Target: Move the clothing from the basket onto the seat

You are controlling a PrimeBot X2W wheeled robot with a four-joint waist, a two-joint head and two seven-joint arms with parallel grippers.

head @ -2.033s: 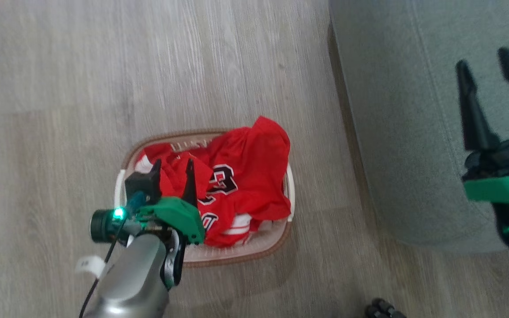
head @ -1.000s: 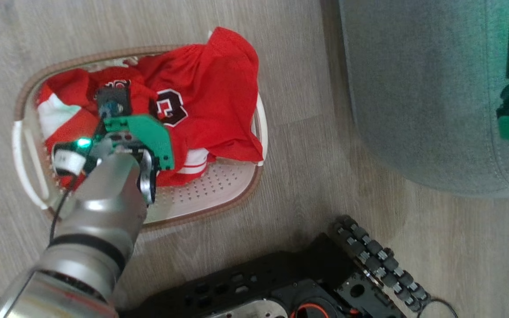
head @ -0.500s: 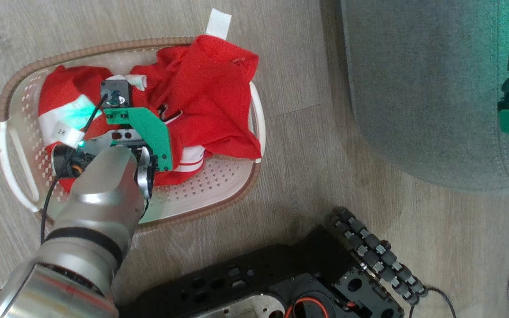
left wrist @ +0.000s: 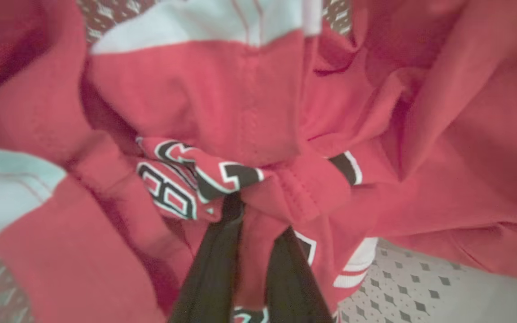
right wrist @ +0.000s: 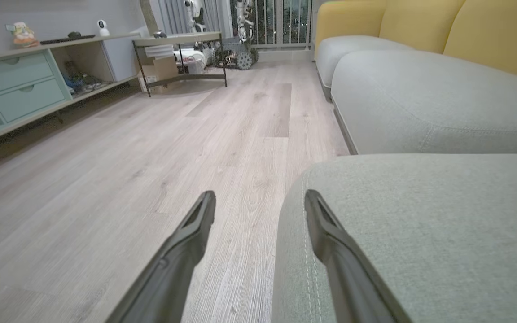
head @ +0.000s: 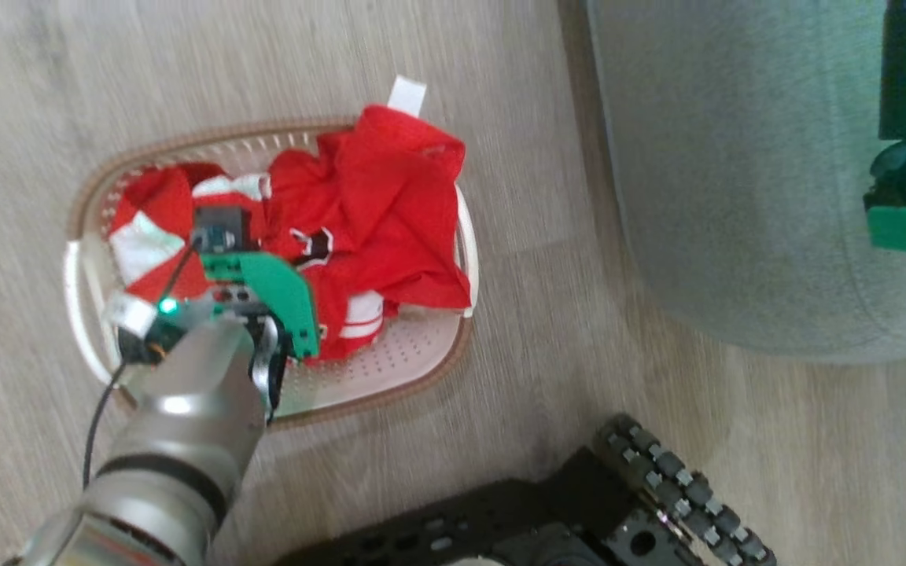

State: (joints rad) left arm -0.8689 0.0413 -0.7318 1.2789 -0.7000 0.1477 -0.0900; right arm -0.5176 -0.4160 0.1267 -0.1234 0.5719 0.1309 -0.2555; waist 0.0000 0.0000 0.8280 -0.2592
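Observation:
The cream basket point(head: 91, 314) stands on the wood floor, with the red clothing point(head: 390, 212) heaped in it and draped over its right rim. My left gripper point(left wrist: 260, 215) reaches down into the heap and is shut on a bunched fold of the clothing beside the jersey's black-and-white numerals point(left wrist: 173, 184). In the head view its wrist point(head: 264, 283) hides the fingers. The grey-green seat point(head: 736, 173) lies to the right of the basket. Above the seat's front corner point(right wrist: 420, 233) my right gripper point(right wrist: 258, 197) hovers open, holding nothing.
My black base with its roller wheel point(head: 673, 487) sits just below the basket. A white tag point(head: 407, 94) on the clothing sticks out past the basket's far rim. Further off stand a low shelf unit point(right wrist: 25, 85), a small table point(right wrist: 182, 45) and yellow sofa backs point(right wrist: 420, 22).
My left gripper has gone from open to shut on the clothing, and the jersey has bunched up so its numeral is folded. The head camera has shifted. The right gripper stays open.

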